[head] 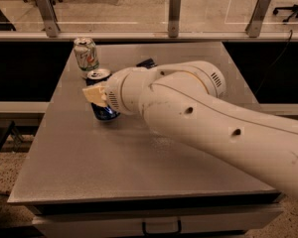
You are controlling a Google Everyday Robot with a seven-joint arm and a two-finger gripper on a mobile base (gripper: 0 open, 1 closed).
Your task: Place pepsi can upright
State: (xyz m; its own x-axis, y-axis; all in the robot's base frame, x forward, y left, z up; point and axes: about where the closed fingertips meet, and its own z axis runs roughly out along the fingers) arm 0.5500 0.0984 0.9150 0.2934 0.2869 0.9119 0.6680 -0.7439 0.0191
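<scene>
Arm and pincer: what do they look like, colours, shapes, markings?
The arm is a thick, rounded white shell with small dark round holes and a slotted vent near the wrist. The pincer, by the pepsi can, is pale cream.
</scene>
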